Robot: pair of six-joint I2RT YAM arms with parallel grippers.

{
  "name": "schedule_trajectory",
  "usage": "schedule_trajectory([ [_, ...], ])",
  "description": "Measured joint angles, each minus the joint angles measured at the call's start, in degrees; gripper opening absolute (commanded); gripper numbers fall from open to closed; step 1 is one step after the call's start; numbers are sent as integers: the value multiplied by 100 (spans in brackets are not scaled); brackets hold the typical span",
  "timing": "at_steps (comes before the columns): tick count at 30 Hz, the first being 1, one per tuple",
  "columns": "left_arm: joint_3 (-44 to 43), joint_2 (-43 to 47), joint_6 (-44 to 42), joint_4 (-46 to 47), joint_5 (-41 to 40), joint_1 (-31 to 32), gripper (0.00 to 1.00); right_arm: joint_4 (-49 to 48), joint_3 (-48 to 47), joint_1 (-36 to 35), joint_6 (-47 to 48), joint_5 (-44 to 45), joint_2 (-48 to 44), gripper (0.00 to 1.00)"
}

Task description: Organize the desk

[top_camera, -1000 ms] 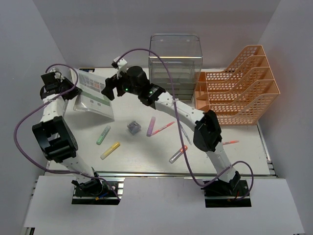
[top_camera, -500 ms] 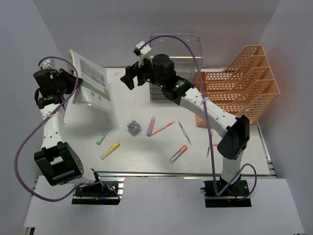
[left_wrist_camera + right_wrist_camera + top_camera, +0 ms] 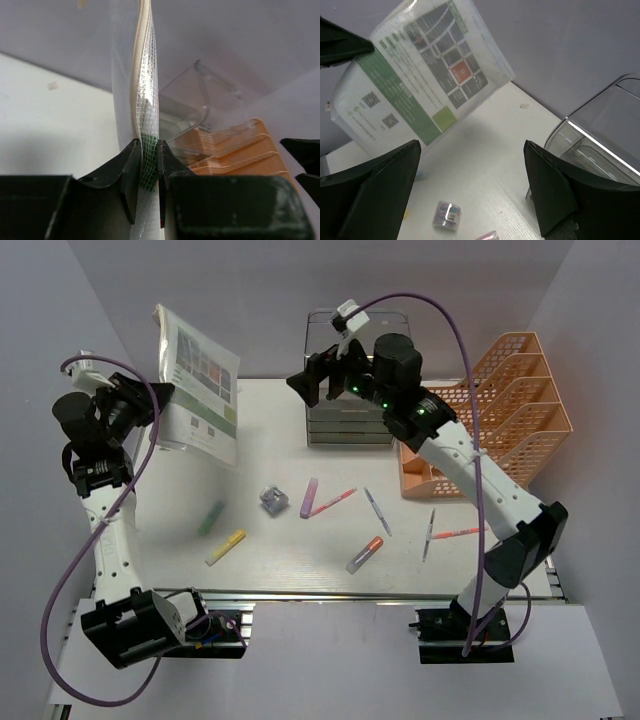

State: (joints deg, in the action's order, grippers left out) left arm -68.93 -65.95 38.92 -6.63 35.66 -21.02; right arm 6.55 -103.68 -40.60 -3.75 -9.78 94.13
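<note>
My left gripper (image 3: 140, 400) is shut on the edge of a clear mesh document pouch (image 3: 200, 385) with a green printed sheet inside, and holds it upright in the air over the far left of the white desk (image 3: 270, 455). In the left wrist view the pouch (image 3: 142, 90) stands pinched between my left gripper (image 3: 148, 150) jaws. My right gripper (image 3: 312, 380) is open and empty, high above the desk in front of the clear drawer box (image 3: 358, 375). The right wrist view shows the pouch (image 3: 425, 75) ahead of the open right gripper (image 3: 472, 165).
An orange mesh tray rack (image 3: 490, 415) stands at the right. Loose on the desk lie a small clear pot of clips (image 3: 272, 500), a purple marker (image 3: 309, 497), a yellow marker (image 3: 226, 547), a green marker (image 3: 211, 518) and several pens (image 3: 372, 508).
My left gripper lifted the pouch up off the desk until it stands upright. My right arm swung up and to the right, away from the pouch toward the drawer box.
</note>
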Motion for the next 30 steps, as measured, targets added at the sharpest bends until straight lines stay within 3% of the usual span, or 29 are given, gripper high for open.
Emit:
schedule_trajectory([
  [8, -50, 496, 835, 857, 396, 142, 0, 98, 562, 463, -205, -452, -826, 89],
  [15, -111, 820, 1174, 866, 542, 450, 0, 66, 715, 981, -1045, -1729, -789, 89],
  [23, -815, 1141, 1283, 518, 531, 691, 0, -715, 1322, 1294, -2404, -2997, -282, 89],
  [30, -1071, 1449, 1355, 339, 531, 776, 0, -2076, 2022, 1307, -3840, -3836, -105, 89],
])
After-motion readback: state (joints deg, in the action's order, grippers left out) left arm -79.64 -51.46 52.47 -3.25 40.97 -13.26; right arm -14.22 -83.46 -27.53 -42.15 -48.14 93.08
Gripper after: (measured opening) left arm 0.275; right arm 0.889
